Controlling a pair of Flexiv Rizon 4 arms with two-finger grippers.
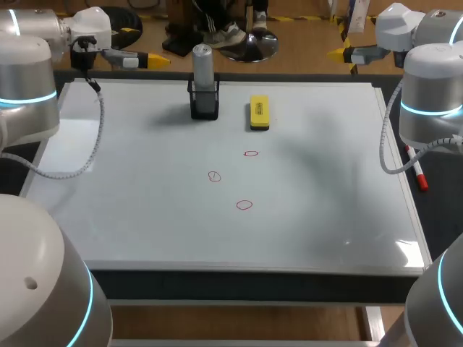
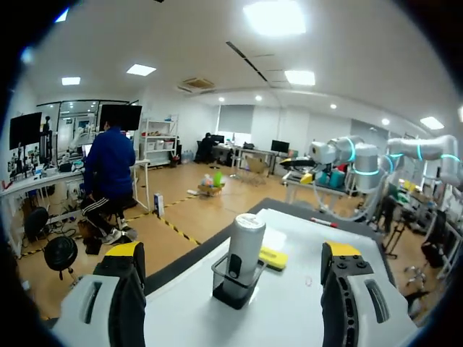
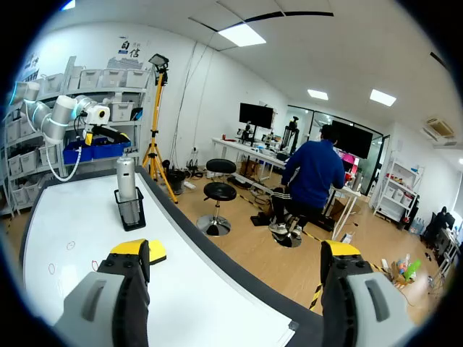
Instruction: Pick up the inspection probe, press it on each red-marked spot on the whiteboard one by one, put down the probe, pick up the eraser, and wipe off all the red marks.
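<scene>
Probe (image 1: 203,61) upright in holder (image 1: 205,105), far middle of whiteboard (image 1: 145,217). Eraser (image 1: 259,113) just right of it, apart. Three red marks (image 1: 244,205) mid-board, clear in head view only; faint specks in wrist views. Marker (image 1: 417,173) on tabletop (image 1: 436,217), right of board.

Right wrist view: eraser half hidden behind own finger (image 3: 134,289).

Head view: finger gaps hard to judge; wrist views show them.

Left tool (image 2: 231,253) at far left corner, fingers wide, empty, probe ahead. Right tool (image 3: 237,249) at far right corner, wide, empty.
</scene>
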